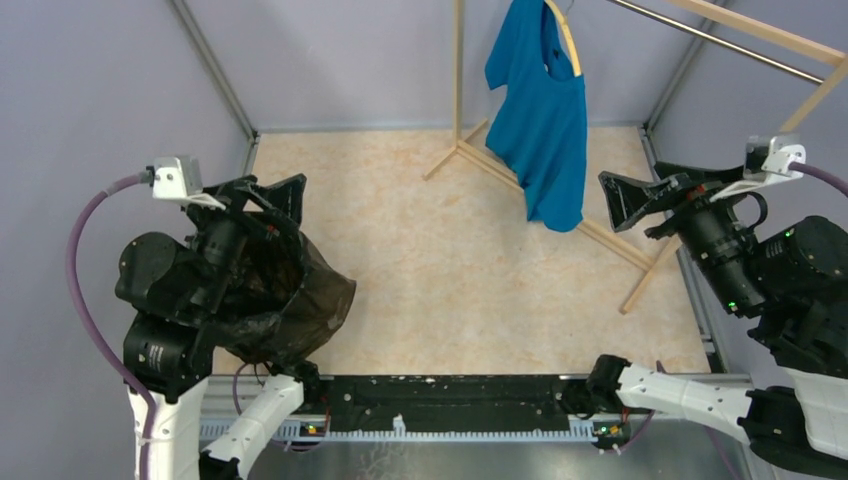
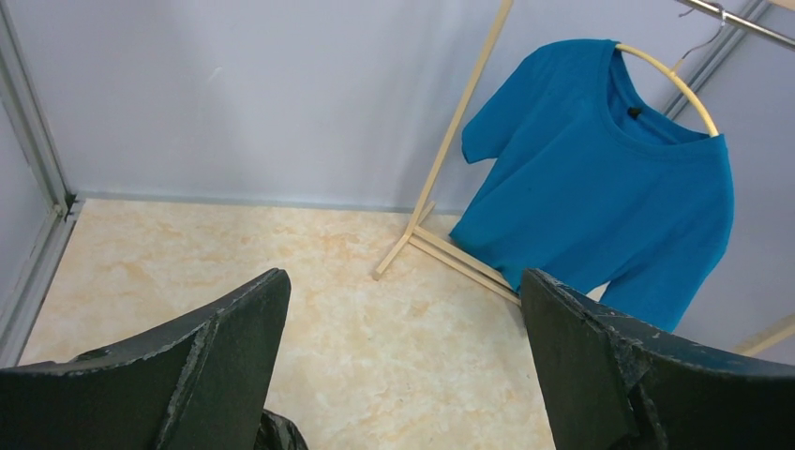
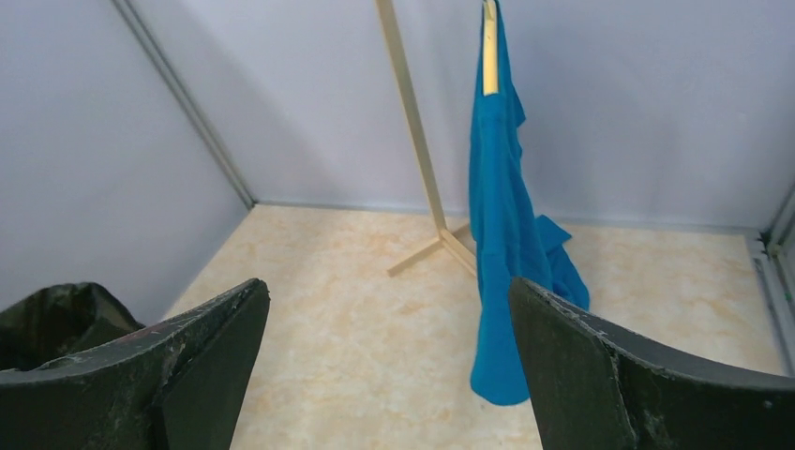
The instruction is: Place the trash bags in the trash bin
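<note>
Black, glossy, crinkled trash bag [image 1: 305, 300] bunched at the near-left corner of the marbled beige table [image 1: 450, 280], below the left gripper [image 2: 403, 281]. Left gripper and right gripper [image 3: 386, 283]: jaws spread wide, empty.

bag [image 1: 300, 290] black, brownish where see-through; shirt [image 1: 545, 130] solid blue; tabletop [image 1: 450, 270] beige marble pattern; walls [image 1: 100, 80] pale lilac-grey; rack [image 1: 458, 70] light wood.
</note>
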Robot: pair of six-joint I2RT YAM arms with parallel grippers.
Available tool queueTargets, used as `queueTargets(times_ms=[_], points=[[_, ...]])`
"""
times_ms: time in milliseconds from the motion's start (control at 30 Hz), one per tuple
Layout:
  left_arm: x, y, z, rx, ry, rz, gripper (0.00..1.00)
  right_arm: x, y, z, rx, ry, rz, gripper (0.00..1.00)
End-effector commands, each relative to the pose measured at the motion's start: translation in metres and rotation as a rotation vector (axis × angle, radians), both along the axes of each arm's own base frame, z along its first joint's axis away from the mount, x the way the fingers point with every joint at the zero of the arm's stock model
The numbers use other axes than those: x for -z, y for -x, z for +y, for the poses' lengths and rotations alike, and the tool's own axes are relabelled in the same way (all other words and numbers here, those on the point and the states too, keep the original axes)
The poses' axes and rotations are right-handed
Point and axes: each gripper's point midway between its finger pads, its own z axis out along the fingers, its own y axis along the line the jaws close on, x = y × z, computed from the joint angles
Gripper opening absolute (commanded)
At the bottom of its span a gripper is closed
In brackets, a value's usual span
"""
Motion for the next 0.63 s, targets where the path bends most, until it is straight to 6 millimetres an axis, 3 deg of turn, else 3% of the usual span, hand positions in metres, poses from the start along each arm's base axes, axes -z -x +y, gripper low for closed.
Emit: queueTargets(times_ms=[0, 433, 600], points=[[-0.037, 0.01, -0.003, 0.032, -0.003, -0.121, 0.99, 0.02, -0.007, -0.01, 0.076, 0.083, 0.045, 0.99], [-0.035, 0.009, -0.004, 0.034, -0.019, -0.122, 0.99, 0.017, -0.004, -0.02, 0.103, 0.008, 0.038, 0.99], [-0.033, 0.011, -0.003, 0.032, -0.022, -0.116, 0.99, 0.019, -0.003, -0.007, 0.043, 0.046, 0.021, 0.99]])
